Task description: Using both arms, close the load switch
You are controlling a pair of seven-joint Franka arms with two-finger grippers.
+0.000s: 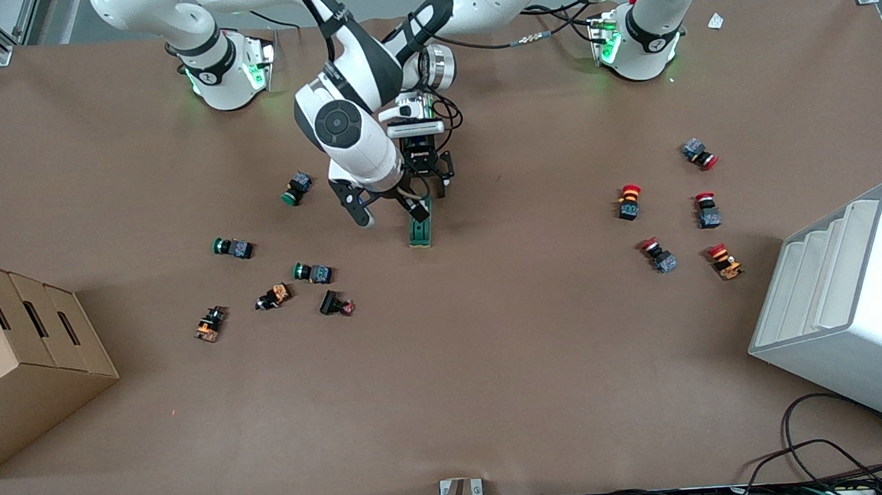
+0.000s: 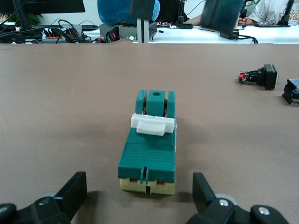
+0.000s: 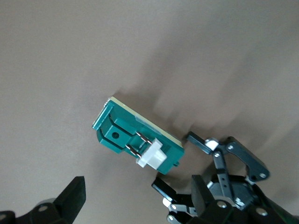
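Note:
The load switch [image 1: 419, 230] is a dark-green block lying flat near the table's middle, with a cream base and a white lever tab [image 2: 153, 125] across its top. My left gripper [image 1: 428, 193] is low at the end of the switch farther from the front camera. It is open [image 2: 138, 196], its fingers [image 2: 70, 192] standing on either side of that end without touching it. My right gripper [image 1: 386, 209] hovers beside the switch toward the right arm's end, open [image 3: 135, 198] with nothing between its fingers. The right wrist view shows the switch [image 3: 135, 140] and the left gripper's fingers [image 3: 195, 141] close to it.
Green-capped push-buttons [image 1: 233, 248] and orange and black parts [image 1: 273, 297] lie toward the right arm's end, near a cardboard box [image 1: 19, 357]. Red-capped push-buttons [image 1: 629, 201] lie toward the left arm's end, near a white rack [image 1: 850, 307]. Cables run along the front edge.

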